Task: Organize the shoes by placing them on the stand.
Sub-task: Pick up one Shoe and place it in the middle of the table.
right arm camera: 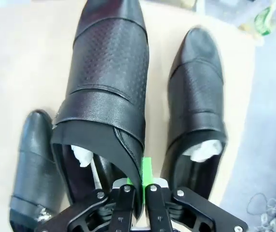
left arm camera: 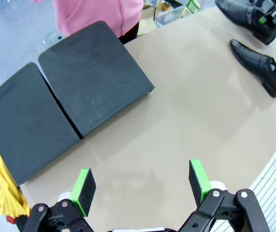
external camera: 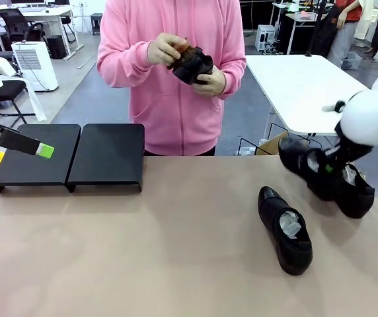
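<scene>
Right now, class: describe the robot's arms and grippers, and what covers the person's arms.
The left gripper has black jointed fingers, silver bolts and rectangular bright green pads; the right gripper matches. The right arm is smooth, rounded, white. The person's sleeves are long and pink.

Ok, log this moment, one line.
right gripper shut on glossy black leather shoe; left gripper open near matte-black stand; person holds another shoe
</scene>
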You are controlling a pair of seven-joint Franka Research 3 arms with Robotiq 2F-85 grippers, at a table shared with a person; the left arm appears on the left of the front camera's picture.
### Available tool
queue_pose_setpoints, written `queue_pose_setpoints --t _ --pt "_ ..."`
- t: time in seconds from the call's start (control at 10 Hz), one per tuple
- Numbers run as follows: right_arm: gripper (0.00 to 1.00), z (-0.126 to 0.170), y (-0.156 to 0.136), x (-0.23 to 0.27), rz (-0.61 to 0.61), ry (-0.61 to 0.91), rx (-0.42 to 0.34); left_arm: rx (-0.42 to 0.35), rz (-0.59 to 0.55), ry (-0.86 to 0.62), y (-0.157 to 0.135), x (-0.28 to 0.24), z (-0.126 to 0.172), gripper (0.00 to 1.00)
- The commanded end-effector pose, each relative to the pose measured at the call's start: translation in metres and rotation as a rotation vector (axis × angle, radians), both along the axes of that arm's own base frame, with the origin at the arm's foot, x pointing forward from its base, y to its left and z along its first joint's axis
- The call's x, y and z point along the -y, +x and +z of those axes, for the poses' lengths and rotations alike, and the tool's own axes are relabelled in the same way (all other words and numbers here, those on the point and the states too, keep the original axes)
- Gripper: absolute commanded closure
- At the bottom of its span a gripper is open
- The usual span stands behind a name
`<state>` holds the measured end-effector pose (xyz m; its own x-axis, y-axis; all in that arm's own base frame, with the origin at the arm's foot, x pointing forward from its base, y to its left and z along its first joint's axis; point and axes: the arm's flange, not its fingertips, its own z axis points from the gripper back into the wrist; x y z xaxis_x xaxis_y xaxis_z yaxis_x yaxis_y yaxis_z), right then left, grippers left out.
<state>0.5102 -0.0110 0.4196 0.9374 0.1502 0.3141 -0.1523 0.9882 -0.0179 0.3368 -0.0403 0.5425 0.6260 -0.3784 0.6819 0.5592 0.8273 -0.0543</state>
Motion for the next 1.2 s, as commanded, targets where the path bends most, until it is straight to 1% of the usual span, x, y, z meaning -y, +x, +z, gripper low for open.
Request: queue_pose_setpoints --t 0.0,0.2,0.3,0.4,0.5,0.6,0.7,0.8,1.1 --pt "1.0 0.051 -0.014 -0.006 -0.063 0.024 0.157 0.002 -0.006 0.005 0.0 -0.001 0.0 0.0" --pt "1.0 0.083 -0.023 -0.007 -0.079 0.103 0.183 0.002 -0.006 0.005 0.0 -0.001 0.0 0.0" --pt "1.0 0.103 -0.037 -0.02 -0.069 0.152 0.182 0.002 -0.006 0.005 0.0 -0.001 0.0 0.0" --pt "1.0 0.123 -0.056 -0.037 -0.074 0.151 0.163 0.002 -0.006 0.005 0.0 -0.001 0.0 0.0" --pt "1.0 0.135 -0.075 -0.052 -0.053 0.121 0.123 0.002 -0.006 0.005 0.0 -0.001 0.0 0.0" --pt "1.0 0.141 -0.098 -0.063 0.006 0.083 0.087 0.002 -0.006 0.005 0.0 -0.001 0.0 0.0" --pt "1.0 0.148 -0.116 -0.06 0.115 0.073 0.041 0.002 -0.006 0.005 0.0 -0.001 0.0 0.0" --pt "1.0 0.131 -0.075 -0.053 -0.011 0.112 0.114 0.002 -0.006 0.005 0.0 -0.001 0.0 0.0" --pt "1.0 0.131 -0.075 -0.053 -0.011 0.112 0.114 0.002 -0.006 0.005 0.0 -0.001 0.0 0.0"
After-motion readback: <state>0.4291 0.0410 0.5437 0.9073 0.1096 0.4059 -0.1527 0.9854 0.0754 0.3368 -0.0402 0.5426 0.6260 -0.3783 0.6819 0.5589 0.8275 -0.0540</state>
